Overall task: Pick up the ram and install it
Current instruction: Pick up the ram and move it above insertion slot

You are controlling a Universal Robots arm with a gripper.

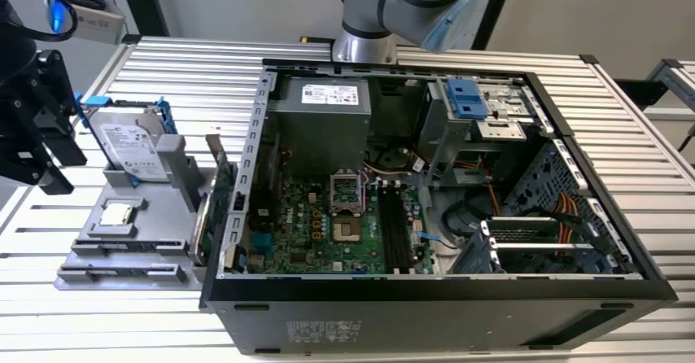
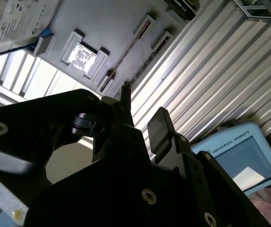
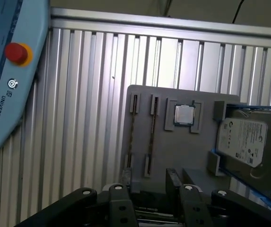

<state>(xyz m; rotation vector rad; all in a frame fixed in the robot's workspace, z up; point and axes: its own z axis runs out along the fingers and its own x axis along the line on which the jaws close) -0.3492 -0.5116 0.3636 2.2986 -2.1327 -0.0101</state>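
Two thin ram sticks stand on edge in slotted holders on a grey fixture tray [image 3: 182, 151]. One ram stick [image 3: 133, 130] sits beside the other [image 3: 152, 135], and both show as thin lines in the second wrist view [image 2: 126, 54]. My gripper [image 3: 149, 182] hovers above the tray's edge with its fingers [image 3: 126, 178] apart and nothing between them. The end of the second stick lies in line with the gap. In the exterior view the gripper [image 1: 54, 164] hangs at the far left, beside the tray [image 1: 152, 225]. The motherboard's long dark memory slots [image 1: 393, 233] lie inside the open computer case [image 1: 434, 298].
The tray also carries an upright silver hard drive in a blue frame [image 1: 130, 139] and a processor chip [image 3: 184, 115]. A green card [image 1: 223, 200] stands between tray and case. A blue teach pendant [image 3: 7, 71] lies on the ribbed metal table [image 3: 88, 94].
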